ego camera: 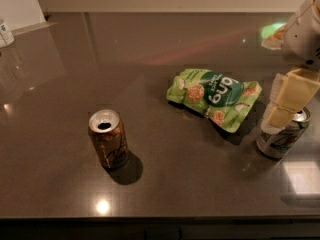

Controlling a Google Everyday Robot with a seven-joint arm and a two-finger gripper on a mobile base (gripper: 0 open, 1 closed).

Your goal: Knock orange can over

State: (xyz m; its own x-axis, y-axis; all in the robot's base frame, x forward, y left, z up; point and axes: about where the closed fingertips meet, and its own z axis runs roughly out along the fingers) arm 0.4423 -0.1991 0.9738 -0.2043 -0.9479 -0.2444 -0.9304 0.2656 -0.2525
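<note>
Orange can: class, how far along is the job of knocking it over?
Done: nothing; the orange can stands upright on the counter. In hand: the gripper hangs at the right, by the white-and-green can. Left: reach across and tip the orange can.

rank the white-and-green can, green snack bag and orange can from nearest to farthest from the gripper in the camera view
The gripper is at the right edge.
1. white-and-green can, just under it, far right
2. green snack bag, centre
3. orange can, front left
</note>
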